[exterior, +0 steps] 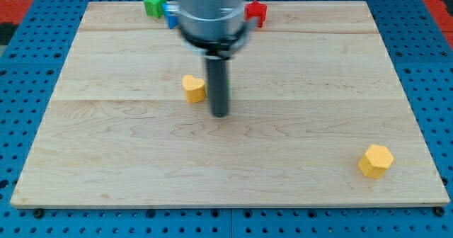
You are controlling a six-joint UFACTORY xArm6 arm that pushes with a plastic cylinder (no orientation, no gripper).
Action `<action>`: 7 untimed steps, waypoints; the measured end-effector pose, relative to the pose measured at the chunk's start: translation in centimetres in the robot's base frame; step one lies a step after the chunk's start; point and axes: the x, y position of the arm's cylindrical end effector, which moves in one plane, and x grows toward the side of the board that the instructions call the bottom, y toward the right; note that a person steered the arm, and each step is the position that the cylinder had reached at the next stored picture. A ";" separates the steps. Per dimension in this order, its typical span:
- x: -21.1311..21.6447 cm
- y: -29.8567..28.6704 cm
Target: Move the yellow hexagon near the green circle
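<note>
**Wooden board, hexagon far from its goal**

Pale wooden board (233, 174) lies on a blue perforated table (28, 47). My tip (220, 115) has no fingers, only a rod; it rests at about 4 o'clock from the yellow heart block (192, 88). The yellow hexagon (375, 160) sits at 4 o'clock on the board, well apart from my tip. I cannot see a green circle; perhaps the rod hides it. A green block (153, 3), a blue block (170, 16) and a red block (256, 13) stand at 12 o'clock. I should go around the hexagon and push it from its far side, slowly.
</note>
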 end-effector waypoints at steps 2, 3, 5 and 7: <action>1.9 19.2; 7.3 26.7; 14.6 22.2; 10.1 17.7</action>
